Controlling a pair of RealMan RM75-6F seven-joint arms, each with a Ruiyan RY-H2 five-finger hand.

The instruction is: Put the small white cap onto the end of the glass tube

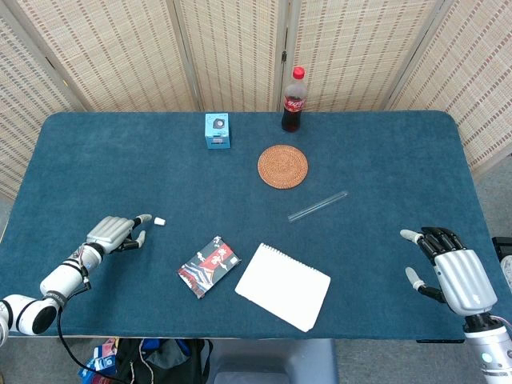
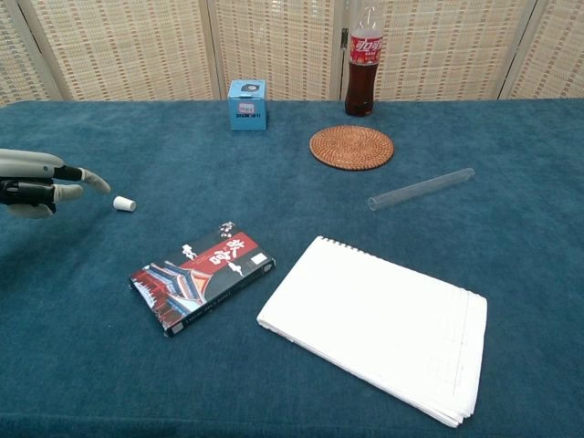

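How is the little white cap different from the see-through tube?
The cap is solid white; the tube is clear, so the blue cloth shows through it. The cap is short and stubby; the tube is long and thin. The cap lies on the left side of the table, just off the left robot hand's fingertips; the tube lies right of the middle with no hand near it. Both lie on the table, held by nothing.

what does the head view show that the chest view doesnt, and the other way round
Only the head view shows the right hand, open near the table's right edge, and the left forearm reaching in. Only the chest view shows the side-on gap between the left hand's fingers and the small white cap. Both show the left hand, the cap, the glass tube, the notebook, the coaster, the cola bottle, the blue box and the booklet.
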